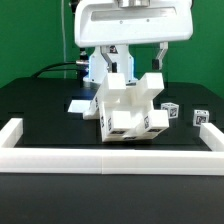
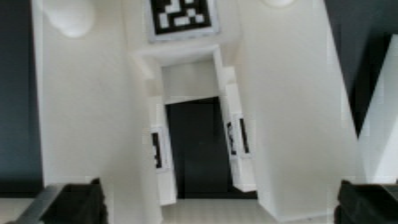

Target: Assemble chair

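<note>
The partly joined chair stands tilted in the middle of the black table, a blocky white piece with small square tags on its lower faces. My gripper hangs just over its top, fingers spread wide on either side. In the wrist view the chair's white posts and slab fill the picture, with a tag at the far end. The gripper is open, and the dark fingertips stand at both edges with the white part lying between them. I cannot tell whether they touch it.
A long low white border frame runs along the front and up both sides. Two small tagged white pieces lie at the exterior view's right. A flat white sheet lies at the left. The arm's base stands behind.
</note>
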`<act>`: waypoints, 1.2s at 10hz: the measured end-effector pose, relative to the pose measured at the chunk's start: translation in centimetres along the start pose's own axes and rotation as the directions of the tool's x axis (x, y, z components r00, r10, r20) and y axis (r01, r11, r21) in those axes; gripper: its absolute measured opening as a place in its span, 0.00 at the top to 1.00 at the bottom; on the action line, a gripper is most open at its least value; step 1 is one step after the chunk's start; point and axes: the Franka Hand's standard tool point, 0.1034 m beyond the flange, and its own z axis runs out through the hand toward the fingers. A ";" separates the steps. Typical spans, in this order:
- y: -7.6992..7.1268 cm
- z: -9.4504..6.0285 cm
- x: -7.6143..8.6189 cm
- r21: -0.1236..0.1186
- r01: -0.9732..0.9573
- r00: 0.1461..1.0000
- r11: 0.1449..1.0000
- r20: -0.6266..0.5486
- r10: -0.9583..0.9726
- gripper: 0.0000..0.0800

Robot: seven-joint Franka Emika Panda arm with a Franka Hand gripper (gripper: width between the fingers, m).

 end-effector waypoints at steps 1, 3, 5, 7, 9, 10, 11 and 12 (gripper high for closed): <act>0.1 0.1 0.0 -0.001 0.006 1.000 1.000 -0.001 -0.006 0.19; 0.6 0.6 0.2 -0.006 0.020 1.000 1.000 0.002 -0.020 0.19; 1.2 1.1 1.4 -0.016 0.026 1.000 1.000 -0.008 -0.026 0.19; 1.4 2.2 1.5 -0.028 0.029 1.000 0.999 -0.011 -0.030 0.19; 1.0 2.8 2.3 -0.045 0.036 0.998 0.998 -0.042 -0.038 0.19; 0.8 3.2 2.7 -0.053 0.043 0.997 0.998 -0.059 -0.047 0.19; 0.9 3.2 3.3 -0.058 0.045 0.996 0.997 -0.070 -0.049 0.19; 1.0 3.3 3.7 -0.066 0.065 0.994 0.996 -0.081 -0.070 0.19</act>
